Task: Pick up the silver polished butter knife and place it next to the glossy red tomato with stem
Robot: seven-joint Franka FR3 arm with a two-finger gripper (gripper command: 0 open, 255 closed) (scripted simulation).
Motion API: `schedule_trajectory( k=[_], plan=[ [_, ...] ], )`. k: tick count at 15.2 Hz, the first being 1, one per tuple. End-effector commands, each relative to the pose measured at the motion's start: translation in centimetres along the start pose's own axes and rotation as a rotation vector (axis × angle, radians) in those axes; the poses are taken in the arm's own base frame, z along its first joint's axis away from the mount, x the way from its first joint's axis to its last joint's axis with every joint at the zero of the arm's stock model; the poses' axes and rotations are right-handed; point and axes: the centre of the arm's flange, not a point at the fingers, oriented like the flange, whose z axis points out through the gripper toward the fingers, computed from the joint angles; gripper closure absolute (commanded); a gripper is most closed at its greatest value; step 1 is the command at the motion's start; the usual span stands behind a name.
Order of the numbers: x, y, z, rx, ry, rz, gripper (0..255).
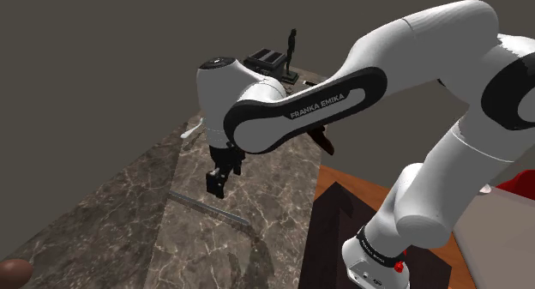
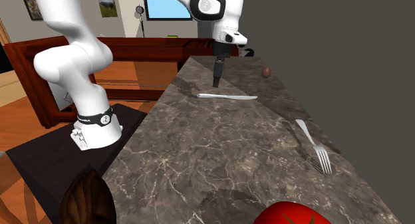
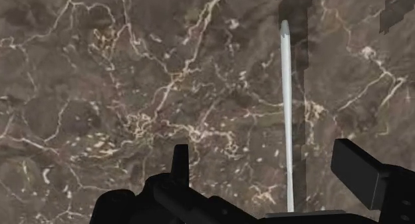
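White arm [image 1: 326, 107] over a dark marble counter [image 1: 129, 223], black pincer [image 1: 218, 190] hanging over a flat-lying butter knife [image 1: 199, 203]

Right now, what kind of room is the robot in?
Probably a kitchen in a house: a dark veined counter holds a butter knife, a fork and a red tomato.

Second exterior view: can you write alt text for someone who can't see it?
A white robot arm holds its black gripper over a pale butter knife that lies flat on a dark marble counter, without touching it. Nearer the camera lie a fork and, at the bottom edge, a red tomato.
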Motion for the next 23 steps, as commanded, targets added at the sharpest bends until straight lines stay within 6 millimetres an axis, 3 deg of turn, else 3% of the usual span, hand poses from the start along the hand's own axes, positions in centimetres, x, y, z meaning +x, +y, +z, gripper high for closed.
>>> schedule_trajectory(
  k=[1,3,11,19,20,23],
  plan=[
    [1.2,-2.3,1.0,0.000,0.000,-0.032,0],
    [2.4,-4.5,2.0,-0.002,0.001,-0.064,0],
    [2.4,-4.5,6.0,-0.002,0.001,-0.064,0],
    [2.4,-4.5,6.0,-0.002,0.001,-0.064,0],
    [2.4,-4.5,6.0,-0.002,0.001,-0.064,255],
    [2.4,-4.5,6.0,-0.002,0.001,-0.064,255]
  ],
)
